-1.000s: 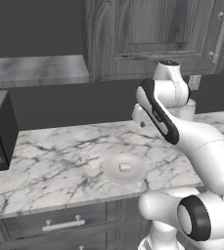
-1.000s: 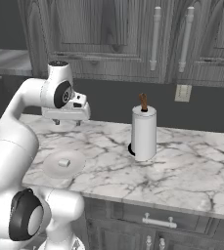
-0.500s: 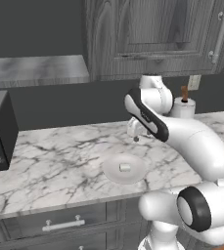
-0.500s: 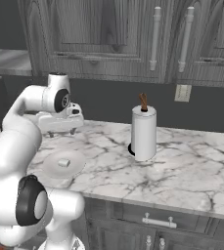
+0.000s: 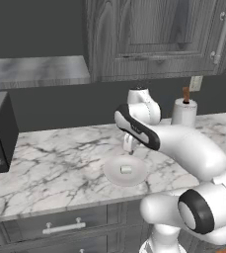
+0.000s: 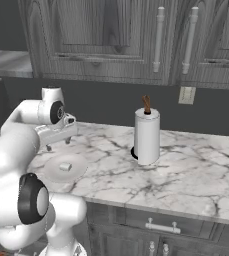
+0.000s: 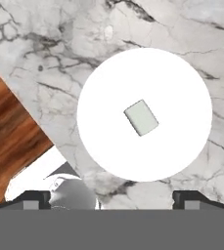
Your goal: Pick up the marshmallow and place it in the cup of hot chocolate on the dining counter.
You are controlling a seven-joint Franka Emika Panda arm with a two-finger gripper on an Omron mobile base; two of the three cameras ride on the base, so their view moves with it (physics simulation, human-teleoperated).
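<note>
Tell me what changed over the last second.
The white arm swung down and in toward the counter, bringing its open two-finger gripper low over the far edge of the round pale plate. Nothing was grasped or released. The tiny white squarish marshmallow still lies at the plate's middle, and the white paper towel roll stayed upright on the marble worktop.
</note>
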